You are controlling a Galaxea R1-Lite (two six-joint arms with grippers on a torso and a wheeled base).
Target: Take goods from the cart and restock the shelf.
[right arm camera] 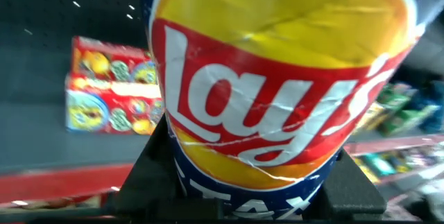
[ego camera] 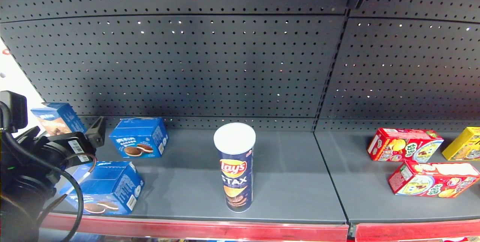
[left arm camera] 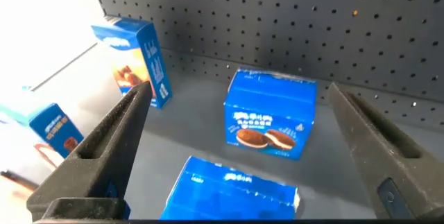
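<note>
restock step, mid-carry: right gripper jaws closed round a chip can, held out before the shelf edge, not yet placed. left gripper jaws wide open, empty, over blue cookie boxes at lower left. next, i judge: lift the can in, set it upright beside the standing can at centre. grey shelf, pegboard back, red boxes right

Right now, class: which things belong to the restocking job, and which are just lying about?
Job: held can in right gripper; shelf; open left gripper.
Lying about: standing can; blue boxes; red boxes; yellow box.
</note>
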